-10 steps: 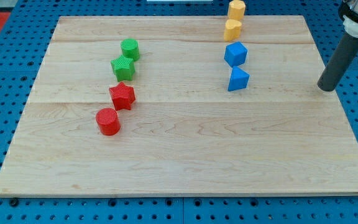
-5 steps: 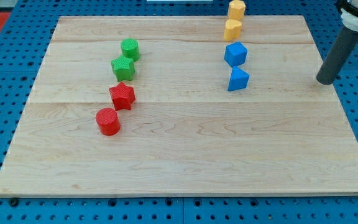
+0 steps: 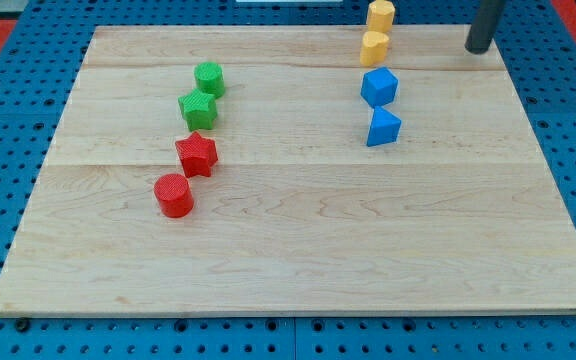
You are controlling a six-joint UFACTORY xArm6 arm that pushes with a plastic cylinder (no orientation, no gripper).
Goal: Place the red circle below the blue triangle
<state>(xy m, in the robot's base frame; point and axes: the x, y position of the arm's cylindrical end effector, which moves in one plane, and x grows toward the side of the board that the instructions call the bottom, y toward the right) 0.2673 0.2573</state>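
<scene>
The rod is cut off by the view's top edge; my tip (image 3: 479, 48) rests near the desk's (image 3: 298, 250) top right corner, touching no block. The red circle (image 3: 174, 195) sits far left of the blue triangle (image 3: 383, 128).

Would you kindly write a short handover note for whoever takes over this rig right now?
My tip sits near the wooden board's top right edge, right of the yellow blocks, touching nothing.
The red circle block lies at the view's left, just below-left of the red star block.
The blue triangle block is right of centre, under the blue hexagon-like block.
Done: nothing yet.
Left: push the red circle to below the blue triangle.
</scene>
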